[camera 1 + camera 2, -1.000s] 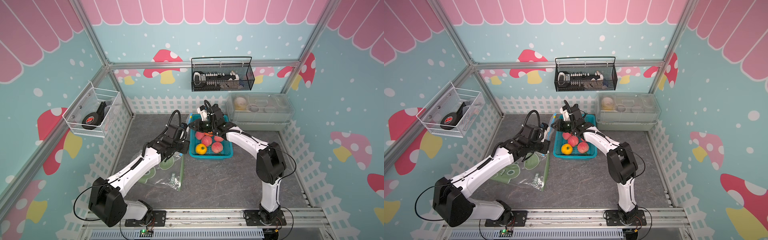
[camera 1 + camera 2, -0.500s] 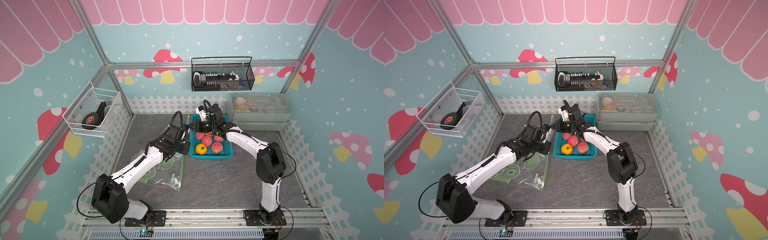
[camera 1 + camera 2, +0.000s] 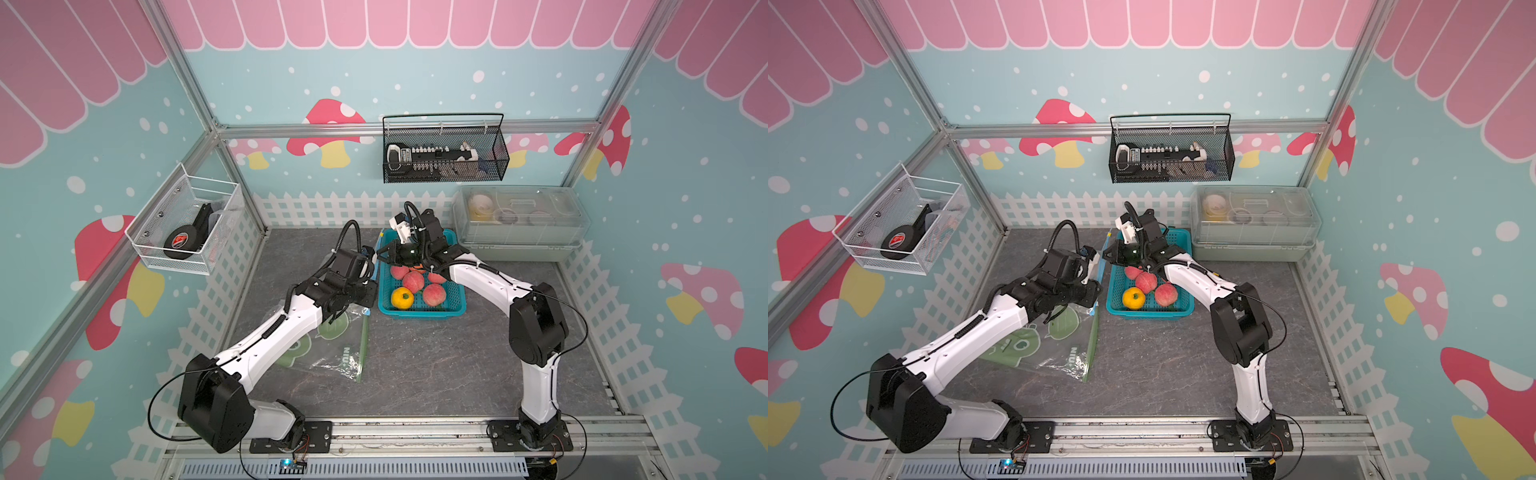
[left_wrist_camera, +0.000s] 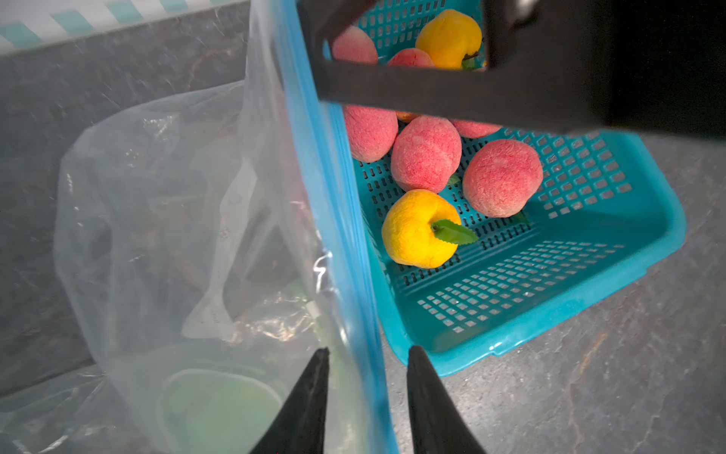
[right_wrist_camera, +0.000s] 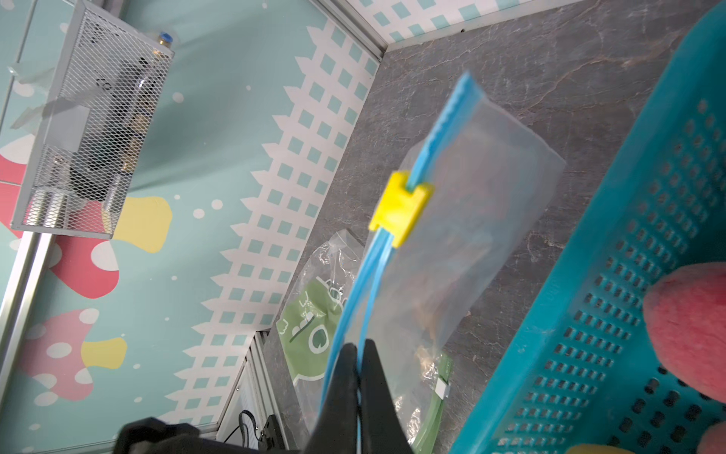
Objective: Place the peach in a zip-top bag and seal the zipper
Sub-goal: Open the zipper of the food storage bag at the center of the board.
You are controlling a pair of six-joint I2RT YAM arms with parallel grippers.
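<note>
The left gripper (image 4: 369, 350) has let go. A second ago its fingers were pressed together. Now they stand apart, one on each side of the blue zipper strip (image 4: 326, 196). The right gripper (image 5: 359, 346) has done the opposite and squeezed shut. Its fingers pinch the strip, and it looks like only one of the two lips is between them.

The clear zip-top bag (image 5: 463, 220) hangs in the air, just beside the teal basket (image 3: 419, 313). The yellow slider (image 5: 400, 206) sits far along the strip, away from the right gripper, so the mouth is unzipped near the fingers. The peaches (image 4: 426, 153) all lie in the basket with a yellow fruit (image 4: 416, 232). None is in the bag yet.

I think the job now is to pull the bag's mouth open. To do it well, the left gripper should take only the other lip, not the thin plastic below. Then both should pull apart gently, so the strip does not slip out. The mouth should face up, close to the basket.

Little else has changed. The left arm is still about as near the basket. The green-printed bag (image 3: 332, 353) lies flat on the table (image 3: 436, 365) as before, and the fruit has not moved.
</note>
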